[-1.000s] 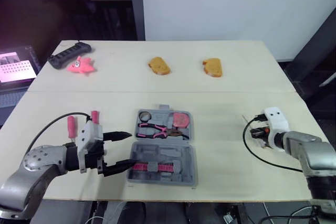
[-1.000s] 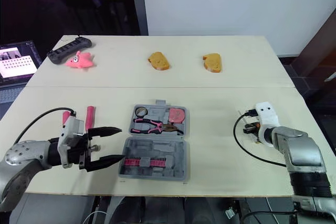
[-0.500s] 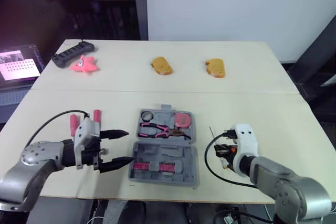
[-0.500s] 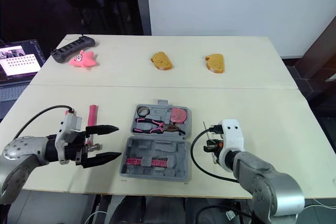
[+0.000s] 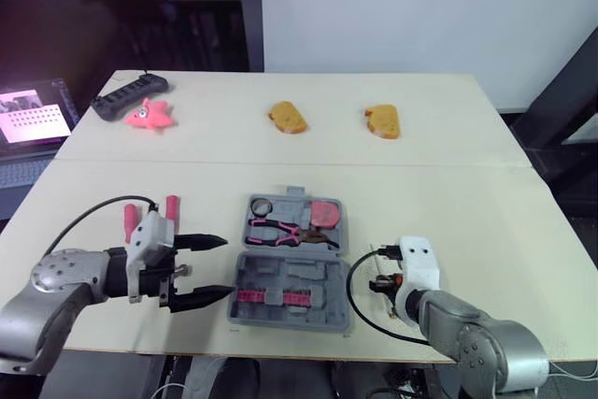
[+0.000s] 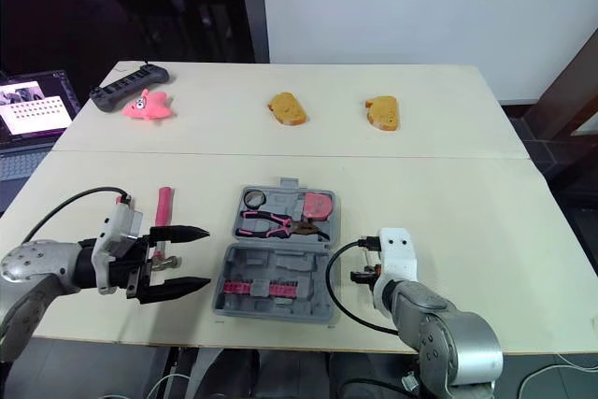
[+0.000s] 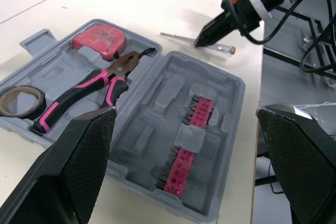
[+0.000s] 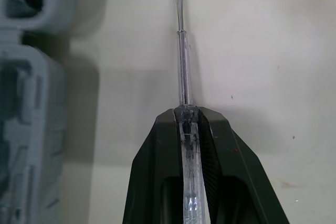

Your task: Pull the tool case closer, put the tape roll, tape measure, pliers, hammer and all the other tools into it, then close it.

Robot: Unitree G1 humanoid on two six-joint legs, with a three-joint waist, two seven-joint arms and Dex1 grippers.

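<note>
Now | right end effector (image 8: 187,115) clamped on screwdriver (image 8: 182,61), beside tool case (image 5: 329,274) | left end effector (image 5: 227,266) apart

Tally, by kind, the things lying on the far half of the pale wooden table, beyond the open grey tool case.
Orange bread-shaped pieces: 2
Pink star-shaped soft toy: 1
Long black bar-shaped device: 1
Total: 4

One tool case (image 5: 318,277), one clear screwdriver (image 8: 182,61), two bread slices (image 5: 285,118) (image 5: 381,121) (one pink toy (image 5: 147,116))
</note>
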